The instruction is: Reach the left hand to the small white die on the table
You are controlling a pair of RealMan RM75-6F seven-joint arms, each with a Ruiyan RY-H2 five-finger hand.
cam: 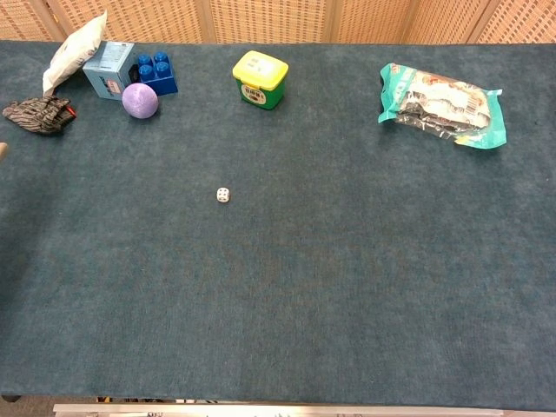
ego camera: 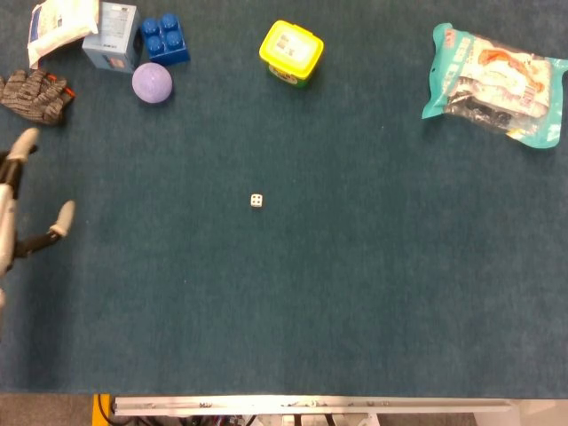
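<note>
White die [ego camera: 256, 201] is lying alone mid-worktop [ego camera: 373, 293], well apart from the left hand [ego camera: 19, 204] at nine o'clock, fingers spread, grasping nothing. Placement looks finished; next probably calls for parking the arm.

My table [cam: 347, 287] under dark blue-green felt, a small white die [cam: 223, 195] near its middle, yellow-lidded tub [cam: 260, 79] at the back, teal snack bag [cam: 441, 104] back right, purple ball [cam: 140, 100], blue brick [cam: 156, 72], pale blue box [cam: 108, 69], white pouch [cam: 74, 54] and grey glove [cam: 36, 115] clustered back left.
</note>
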